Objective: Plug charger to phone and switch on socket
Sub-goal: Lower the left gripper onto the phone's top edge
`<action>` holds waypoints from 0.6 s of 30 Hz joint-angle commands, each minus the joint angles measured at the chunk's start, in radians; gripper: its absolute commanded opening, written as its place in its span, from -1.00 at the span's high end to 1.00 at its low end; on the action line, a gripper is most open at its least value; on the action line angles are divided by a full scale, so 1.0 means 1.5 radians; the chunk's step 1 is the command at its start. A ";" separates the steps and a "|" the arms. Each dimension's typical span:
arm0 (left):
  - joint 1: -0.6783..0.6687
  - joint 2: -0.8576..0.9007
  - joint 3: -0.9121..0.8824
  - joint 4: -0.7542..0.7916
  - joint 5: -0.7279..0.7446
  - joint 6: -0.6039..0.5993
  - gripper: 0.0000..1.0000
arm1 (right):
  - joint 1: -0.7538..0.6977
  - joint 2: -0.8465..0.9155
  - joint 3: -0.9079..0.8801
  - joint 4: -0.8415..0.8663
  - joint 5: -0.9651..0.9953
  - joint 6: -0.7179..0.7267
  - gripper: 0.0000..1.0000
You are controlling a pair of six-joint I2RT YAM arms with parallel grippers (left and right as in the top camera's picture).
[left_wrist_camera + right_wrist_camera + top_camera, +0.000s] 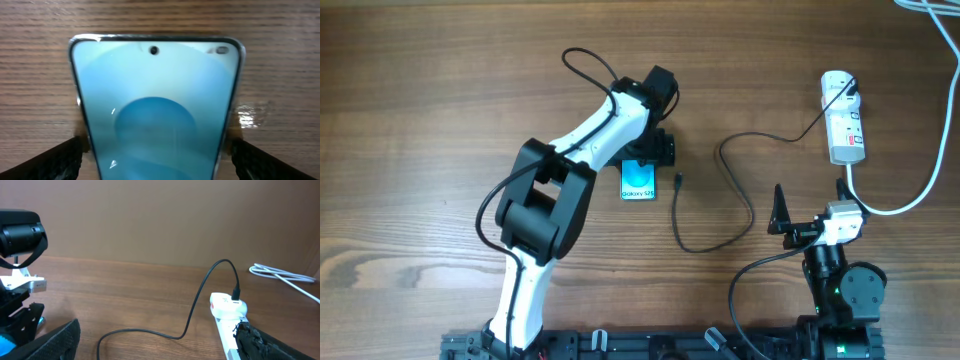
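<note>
The phone [638, 182] lies flat on the table with its cyan screen up; it fills the left wrist view [155, 100]. My left gripper [655, 152] is over its far end, and its two open fingers [155, 162] flank the phone's long edges. The charger cable [745, 205] runs from its plug in the socket [844, 125] in a loop, and its tip [677, 181] lies just right of the phone. My right gripper [810, 197] is open and empty, just below the socket. The right wrist view shows the socket [227, 311], the charger cable [200, 300] and open fingers [160, 347].
The socket's thick white cord [920, 190] curves along the right edge of the table and shows in the right wrist view [280, 275]. The left arm's body [545, 200] crosses the table's middle left. Black base wires [750, 290] run near the right arm's base.
</note>
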 commanded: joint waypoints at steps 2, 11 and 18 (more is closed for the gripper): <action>-0.015 0.026 -0.025 0.006 -0.027 -0.018 -1.00 | 0.003 -0.004 -0.001 0.002 0.009 -0.013 -1.00; -0.013 0.026 -0.025 -0.005 -0.039 -0.018 -1.00 | 0.003 -0.004 -0.001 0.002 0.009 -0.013 -1.00; 0.010 0.026 -0.025 -0.031 -0.039 -0.036 -0.99 | 0.003 -0.004 -0.001 0.002 0.009 -0.013 -1.00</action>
